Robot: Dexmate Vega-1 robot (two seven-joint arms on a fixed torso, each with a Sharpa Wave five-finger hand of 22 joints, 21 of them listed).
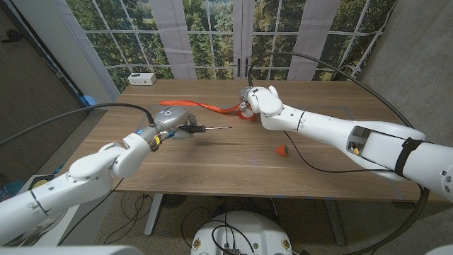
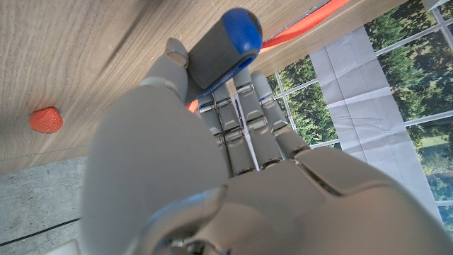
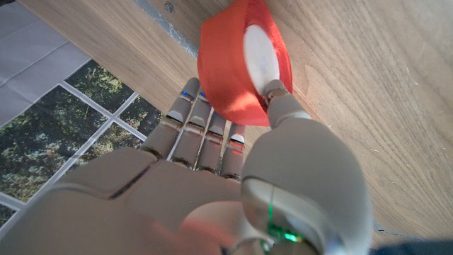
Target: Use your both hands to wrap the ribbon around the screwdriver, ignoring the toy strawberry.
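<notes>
The left hand is gripping the screwdriver by its blue-capped handle, holding it above the table's left half, tip pointing toward the middle. The right hand is closing on the red ribbon roll near the far edge, a strip trailing leftward. The toy strawberry is sitting toward the near edge.

bare desk runs along the near edge between the arms. the strawberry sits beside the right forearm. the ribbon stretches across the middle; a white box occupies the far left corner.
</notes>
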